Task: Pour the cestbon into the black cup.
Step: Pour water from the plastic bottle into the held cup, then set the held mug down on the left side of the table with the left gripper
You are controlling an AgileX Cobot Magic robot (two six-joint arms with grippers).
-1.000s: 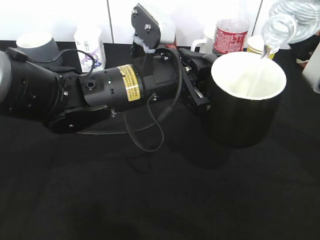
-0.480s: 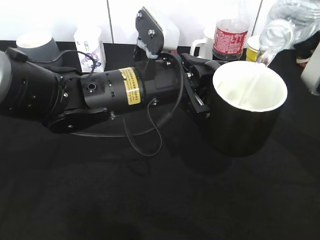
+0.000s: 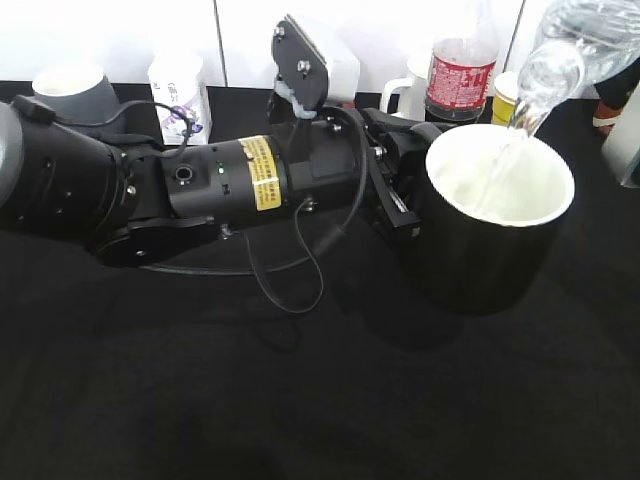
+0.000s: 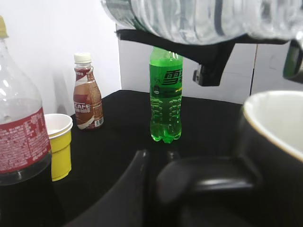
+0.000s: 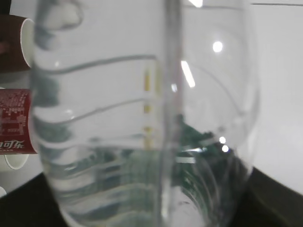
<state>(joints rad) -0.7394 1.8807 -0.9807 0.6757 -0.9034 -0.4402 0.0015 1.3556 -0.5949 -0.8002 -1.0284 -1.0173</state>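
**Water going into the mug, mid-pour**

Black tablecloth everywhere, white panelled wall behind. From the exterior view, the left gripper (image 3: 400, 185) is clamped on the handle side of the black cup (image 3: 495, 215), which sits just right of its fingers. Above and to the right of that gripper, the cestbon (image 3: 565, 50) is tipped mouth-down over the cup's far rim, with a thin stream running into the white inside. A cola bottle (image 3: 462, 65) stands just behind the gripper, a grey mug (image 3: 72, 90) far off to its left.

Left wrist view: the cup's handle (image 4: 208, 177) sits right between the dark fingers, cup rim to the right, ribbed bottle overhead. A green soda bottle (image 4: 165, 94) and a yellow cup (image 4: 59, 144) stand further out.

Right wrist view: the clear ribbed bottle fills the frame, right up against the camera. I can see the right gripper's fingers in the left wrist view, set around the bottle.
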